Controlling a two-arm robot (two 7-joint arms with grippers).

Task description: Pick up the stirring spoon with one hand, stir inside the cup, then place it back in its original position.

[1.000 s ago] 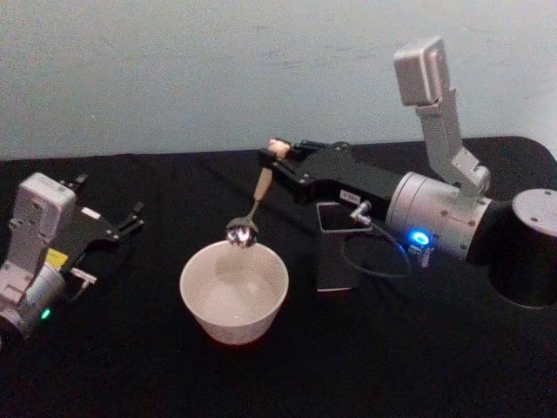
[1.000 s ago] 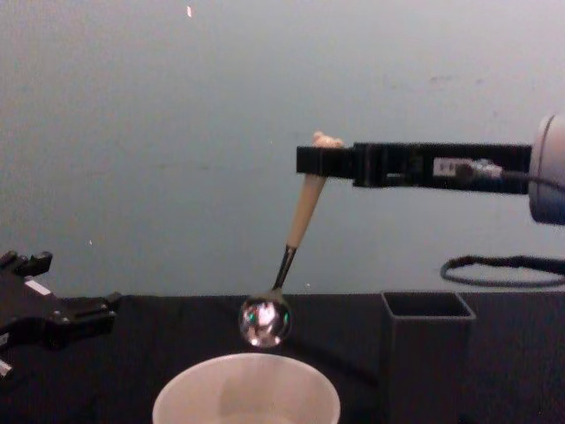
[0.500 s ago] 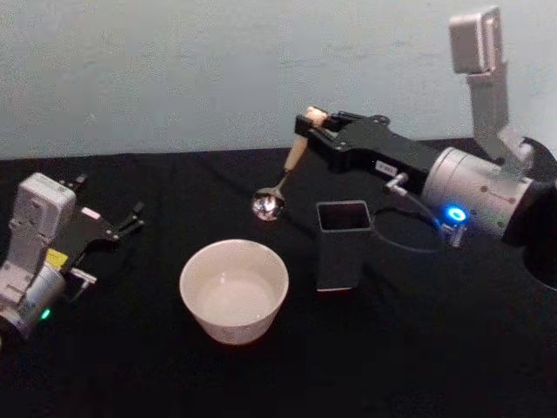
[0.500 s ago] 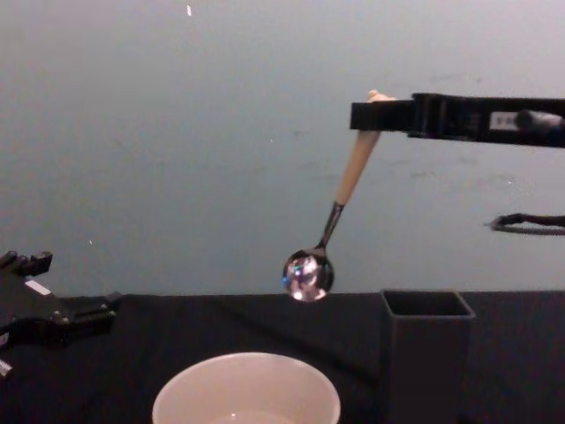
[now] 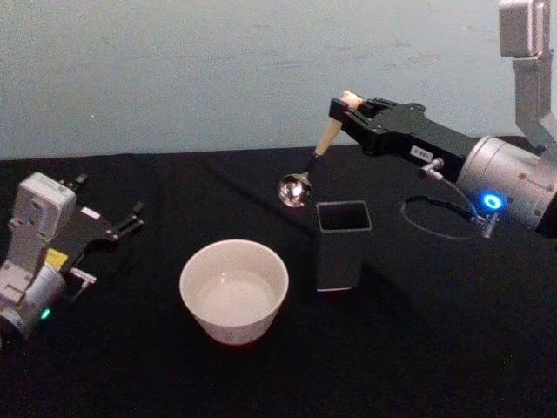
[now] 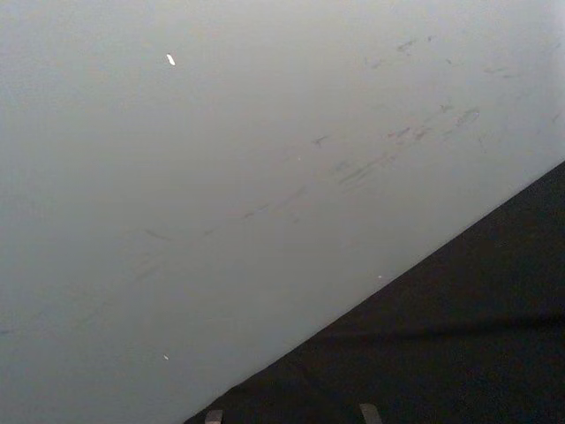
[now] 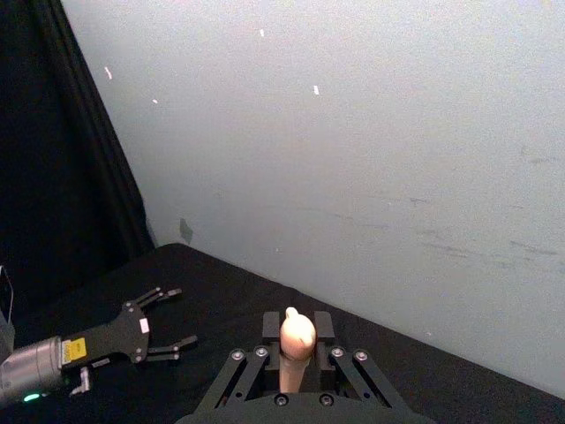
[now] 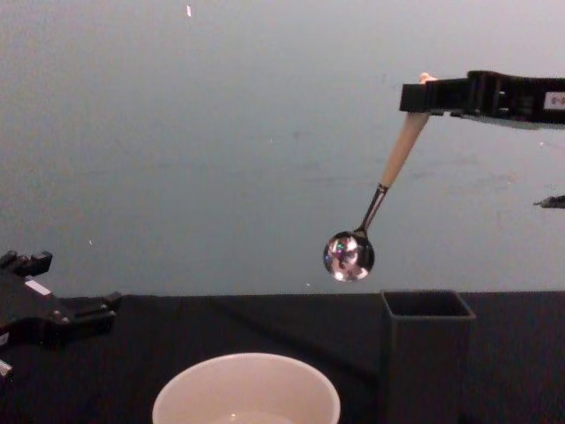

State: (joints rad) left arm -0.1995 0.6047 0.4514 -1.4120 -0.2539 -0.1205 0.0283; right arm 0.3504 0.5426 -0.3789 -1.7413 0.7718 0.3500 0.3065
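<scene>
Here, the right pincer (image 5: pixel 345 106) is clenched on the bear-topped end of the stirring spoon (image 5: pixel 324 141). The spoon hangs tilted in the air, its shiny bowl just above and left of the dark grey holder (image 5: pixel 341 252), clear of the cream cup (image 5: pixel 231 326). The left pincer (image 5: pixel 132 219) hovers released above the desk (image 5: pixel 435 348), well apart.

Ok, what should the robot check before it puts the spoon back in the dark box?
1. Right gripper shut on the stirring spoon: ok.
2. Spoon out of the cup: ok.
3. Spoon's bowl over the holder: not ok, it hangs beside it, toward the cup.
4. Holder upright: ok.
5. Left gripper parked far off, open: ok.
</scene>
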